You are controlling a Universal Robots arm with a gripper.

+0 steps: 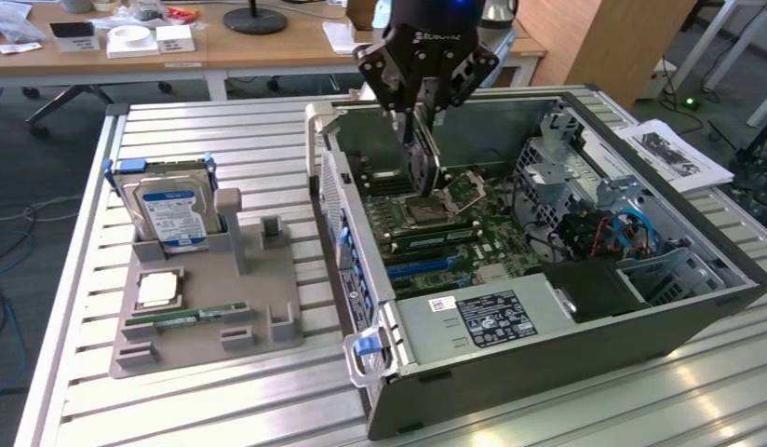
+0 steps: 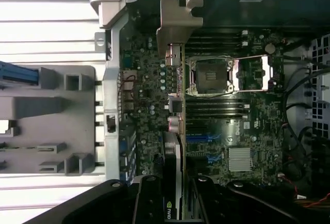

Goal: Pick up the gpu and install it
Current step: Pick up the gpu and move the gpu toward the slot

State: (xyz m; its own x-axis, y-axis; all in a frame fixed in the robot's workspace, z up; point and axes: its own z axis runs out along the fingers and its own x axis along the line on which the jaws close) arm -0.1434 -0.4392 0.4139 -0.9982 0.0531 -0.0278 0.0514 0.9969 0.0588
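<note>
Office desks stood behind a slatted metal table that carried an open computer case and a grey parts holder. Over the case, near its rear wall, the pincer was closed partway, its two fingers clamped on the faces of the gpu. In the wrist view the gpu ran edge-on away from the pincer, its grey bracket at the far end, clear of the motherboard. Doing this well probably meant bringing the card's connector edge in line with a blue slot, with the bracket toward the rear wall. It also meant lowering squarely and staying off the open processor socket just beside it. How well the card matched the slot could not be told.
</note>
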